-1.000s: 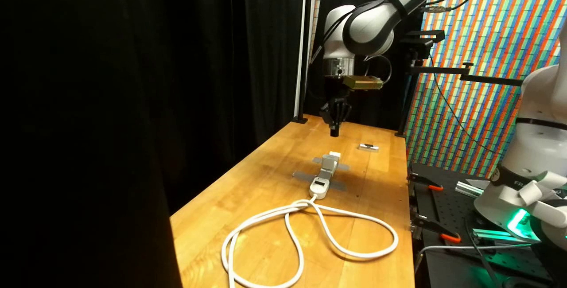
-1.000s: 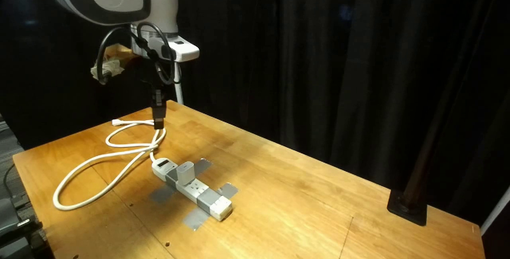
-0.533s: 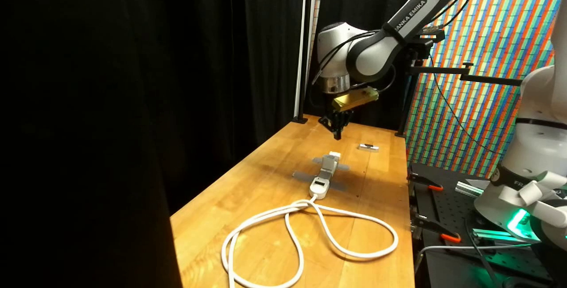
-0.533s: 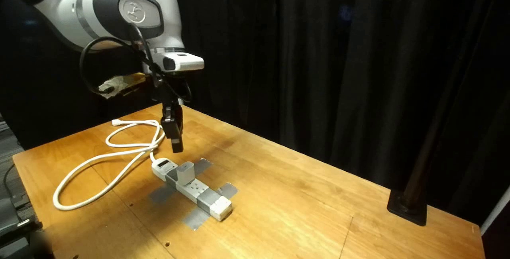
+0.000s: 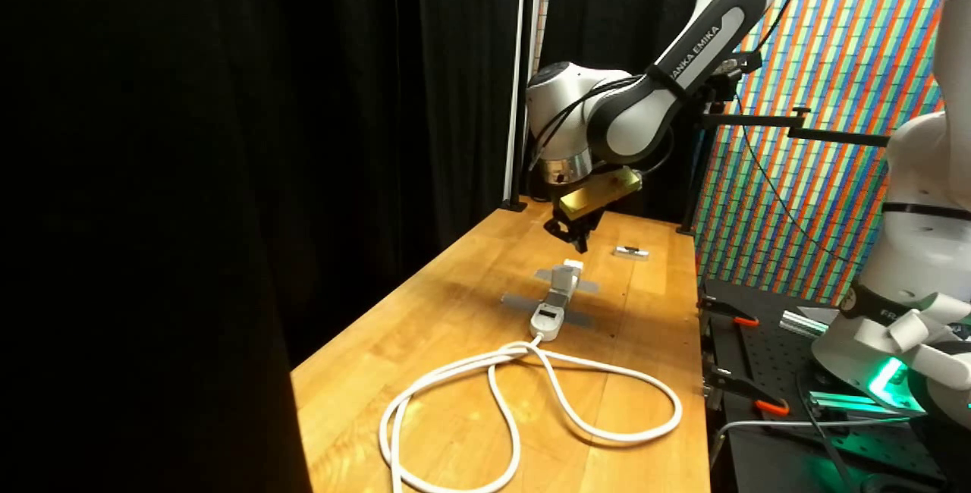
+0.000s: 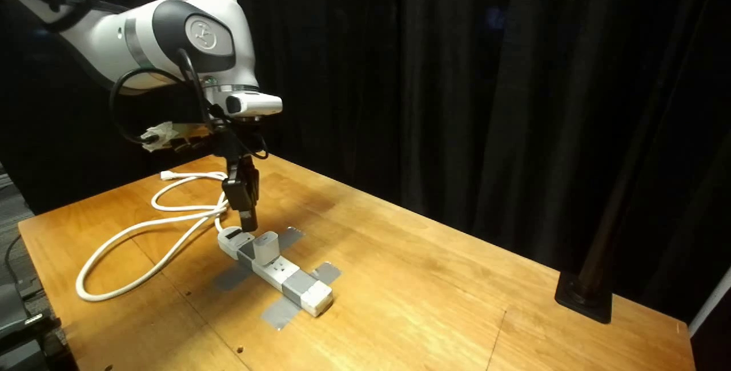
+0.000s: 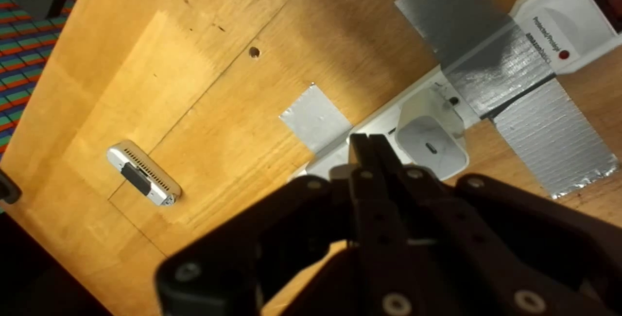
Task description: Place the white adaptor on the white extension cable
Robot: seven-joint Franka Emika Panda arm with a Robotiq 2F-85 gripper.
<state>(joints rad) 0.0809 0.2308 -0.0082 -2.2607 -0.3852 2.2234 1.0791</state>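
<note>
The white adaptor (image 6: 266, 248) stands upright on the white extension cable (image 6: 280, 270), on the face of its narrow socket block (image 7: 590, 29), between two bands of grey tape (image 6: 298, 284) that run across the block and onto the wooden desk (image 6: 428, 291); whether it is pushed fully home is hard to tell from these angles. Its upper face shows a small oval port in the wrist view. The hand (image 7: 368, 138) hangs above the block, slightly tilted, closed, its two fingers together, near the adaptor but apart from it. In both exterior views the white cord (image 5: 622, 438) leaves one end of the block and lies on the desk in wide, crossing loops. A small pale device (image 7: 143, 172) with a slotted side and a dark piece on it lies well apart from the adaptor. Beside the wrist of the arm (image 5: 698, 53) sits a yellow-wrapped box (image 5: 601, 193), and two clamps (image 5: 726, 309) with orange tips stand at the desk's side. Black curtains (image 6: 514, 103) hang behind the desk, and the foot of a dark stand (image 6: 583, 302) rests near one edge.
</note>
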